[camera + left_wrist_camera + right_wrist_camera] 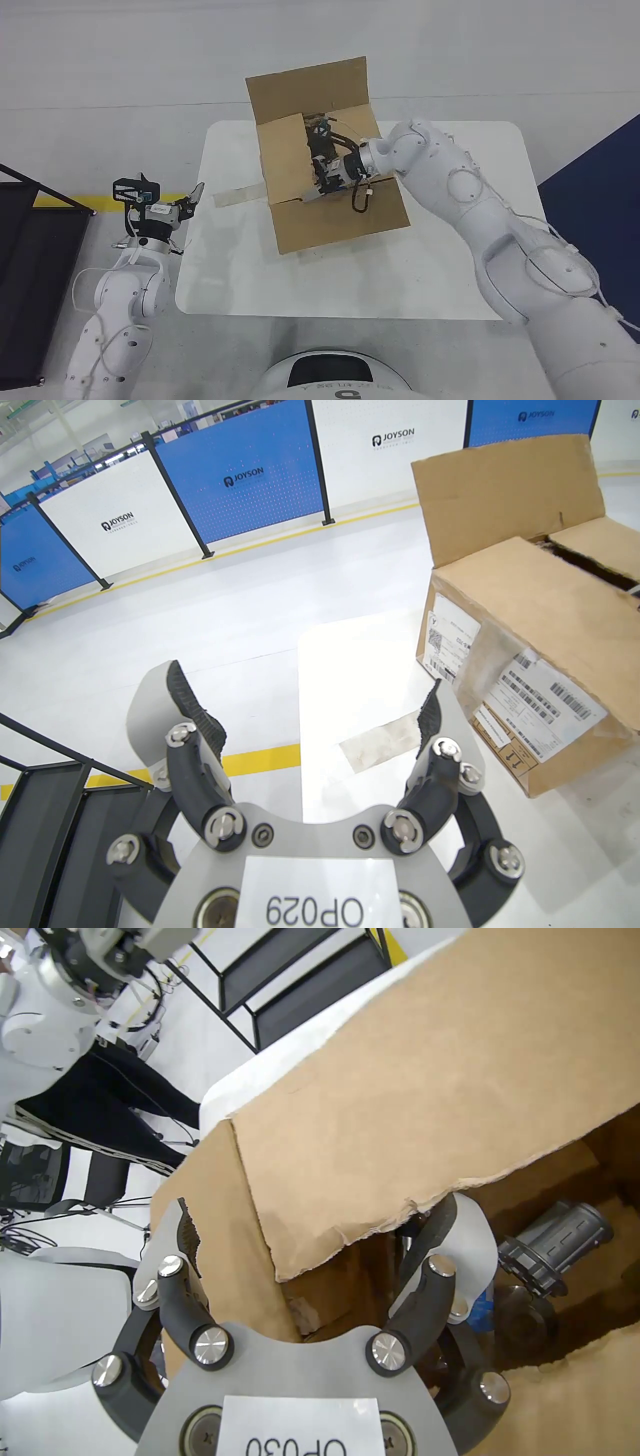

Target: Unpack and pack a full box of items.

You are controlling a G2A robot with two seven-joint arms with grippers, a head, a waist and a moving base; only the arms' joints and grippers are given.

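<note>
Tabletop (440, 270) first: you see its white slab across the middle of the top view. The cardboard box (340, 215) sits skewed at its centre, with the rear flap (310, 90) standing up toward the upper edge of the frame. A torn flap (425, 1103) is folded partly over the opening and crosses the upper right of the right wrist view.

Your right gripper (315, 1223) is at the box's corner, low in that frame. Its fingers are spread wide and straddle the cardboard, one outside the wall and the other inside beneath the flap's torn edge, and they clasp nothing.

Your left gripper (305, 680) hangs at the tabletop's edge, left of centre in the top view and well apart from the box. Its fingers are also wide apart and empty.

Inside the box, at the right of the right wrist view, lie a grey ribbed cylinder (560, 1233) and below it a dark round part (520, 1323).

White labels (545, 700) are on the box's side. A tape strip (382, 740) lies flat on the tabletop just beside the box.
</note>
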